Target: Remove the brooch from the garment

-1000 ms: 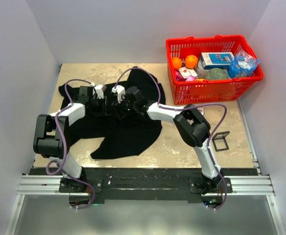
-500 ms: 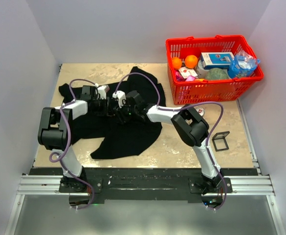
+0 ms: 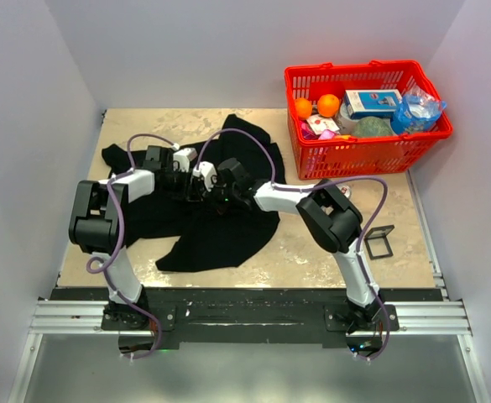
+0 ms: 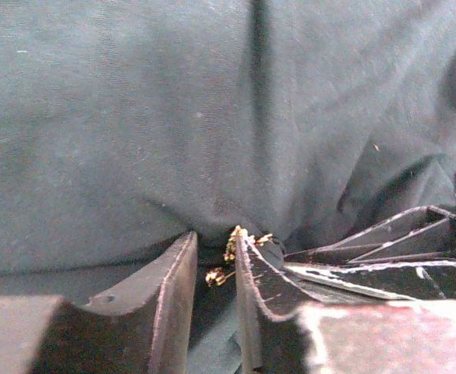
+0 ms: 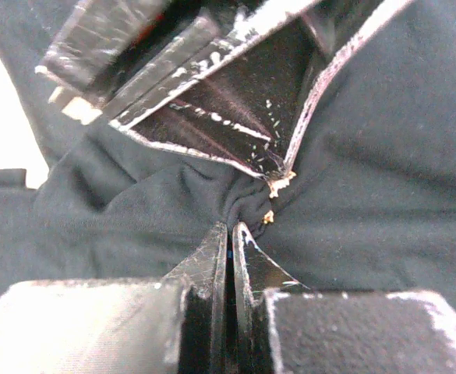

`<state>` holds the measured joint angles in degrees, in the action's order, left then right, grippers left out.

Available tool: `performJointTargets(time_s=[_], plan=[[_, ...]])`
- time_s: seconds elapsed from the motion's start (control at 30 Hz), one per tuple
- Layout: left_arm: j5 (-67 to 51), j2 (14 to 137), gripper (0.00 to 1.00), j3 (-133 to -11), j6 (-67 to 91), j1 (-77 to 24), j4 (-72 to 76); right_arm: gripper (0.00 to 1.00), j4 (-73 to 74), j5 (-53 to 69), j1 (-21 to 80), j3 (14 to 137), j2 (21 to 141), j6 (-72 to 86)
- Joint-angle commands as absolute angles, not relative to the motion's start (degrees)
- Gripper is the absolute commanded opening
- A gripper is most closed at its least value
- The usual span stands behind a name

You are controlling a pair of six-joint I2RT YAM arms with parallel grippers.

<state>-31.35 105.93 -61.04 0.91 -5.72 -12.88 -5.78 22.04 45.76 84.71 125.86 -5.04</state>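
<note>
1. The garment [image 3: 220, 235] is being shown crumpled on the table [image 3: 312, 243], left of the red basket [image 3: 354, 155] and not touching it.
2. Both grippers are being seen tip to tip over the garment's middle, left of the basket.
3. The left gripper [image 4: 216, 238] is being held narrow, with a small gap between its fingers [image 4: 173, 288].
4. The brooch [image 4: 229, 248] is being shown as small gold bits in that gap, lying against one finger's inner edge. A firm clamp on it cannot be told.
5. The right gripper [image 5: 229, 230] is being pressed closed, with only a hairline left between the jaws.
6. Cloth is being puckered right at the right gripper's tips. Whether a fold is pinched there cannot be told.
7. In the right wrist view, gold bits are being seen just beside those tips and at the tips of the left fingers.
8. The brooch is not yet off the garment. It is being shown at the spot where the two grippers meet, left of the basket.
9. A small black frame [image 3: 379, 242] is being shown on the table on the basket's near side, well apart from the garment.
10. Two oranges [image 3: 328, 104] and a box are being carried in the basket among other goods.
</note>
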Motion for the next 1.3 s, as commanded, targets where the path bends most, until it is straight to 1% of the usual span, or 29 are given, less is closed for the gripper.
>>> performJointTargets(time_s=[0.0,0.03,0.07,0.13,0.17,0.33,0.47,0.57,0.67,0.7,0.73,0.77,0.87,0.9,0.93,0.97,1.0,1.03,1.17,1.27], plan=[[-37.7,107.7,0.21,-63.4,-4.8,-8.1,-19.2,0.00,-3.8,21.3,45.8,83.3,120.4,-10.5],[-37.9,107.9,0.19,-64.2,-5.4,-8.4,-19.9,0.00,-3.7,21.1,45.8,83.3,120.3,-10.6],[-38.1,108.1,0.12,-64.7,-6.3,-8.9,-20.6,0.00,-3.7,20.9,45.8,83.2,119.9,-10.6],[-38.1,108.5,0.06,-65.6,-6.7,-9.1,-21.9,0.00,-3.8,20.8,45.7,83.1,119.6,-10.8],[-37.7,108.4,0.00,-65.7,-6.7,-9.1,-22.1,0.00,-3.8,20.7,45.7,83.2,119.4,-11.0],[-36.4,105.5,0.00,-66.0,-4.5,-9.0,-20.9,0.00,-2.6,20.0,44.8,83.2,118.0,-12.2],[-34.1,97.8,0.00,-64.6,1.1,-8.9,-14.2,0.00,-0.4,20.2,43.9,81.5,115.9,-14.8],[-33.5,94.8,0.00,-64.9,3.4,-8.9,-12.0,0.00,0.5,20.3,43.5,80.2,115.0,-16.2],[-33.8,93.7,0.00,-65.8,4.0,-8.9,-12.5,0.03,1.8,20.0,43.2,80.3,114.8,-16.1],[-33.7,93.5,0.00,-65.9,4.0,-8.9,-12.7,0.05,1.8,19.7,43.2,80.8,114.9,-15.2],[-33.7,93.4,0.00,-65.8,4.0,-8.9,-12.7,0.21,1.7,18.6,43.2,81.2,115.1,-14.2],[-33.5,93.3,0.00,-65.7,4.0,-8.9,-12.9,0.28,1.1,17.8,43.1,81.8,115.2,-12.7],[-31.1,93.6,0.00,-64.6,3.5,-8.9,-13.4,0.45,0.3,16.8,42.5,84.9,116.3,-7.3],[-30.4,94.0,0.00,-64.6,3.4,-8.9,-13.4,0.49,0.2,16.4,42.6,86.3,116.5,-5.5],[-29.2,95.3,0.11,-64.8,2.9,-8.9,-14.9,0.53,0.3,16.2,42.6,86.7,116.8,-4.5],[-28.5,95.8,0.18,-64.9,2.5,-8.9,-15.6,0.58,0.2,16.3,42.6,87.0,117.2,-3.8],[-28.0,96.2,0.22,-64.7,2.1,-8.9,-15.8,0.62,0.3,16.3,42.6,87.0,117.5,-2.5],[-27.6,97.0,0.25,-64.6,1.5,-8.8,-15.8,0.62,0.2,16.4,42.6,87.0,117.7,-1.7],[-29.4,100.6,0.25,-65.9,0.3,-8.8,-16.3,0.61,-1.8,17.0,42.5,88.0,120.1,-0.4],[-30.9,104.8,0.25,-68.9,-1.5,-8.9,-17.7,0.63,-1.3,20.1,42.5,89.6,122.6,1.6]])
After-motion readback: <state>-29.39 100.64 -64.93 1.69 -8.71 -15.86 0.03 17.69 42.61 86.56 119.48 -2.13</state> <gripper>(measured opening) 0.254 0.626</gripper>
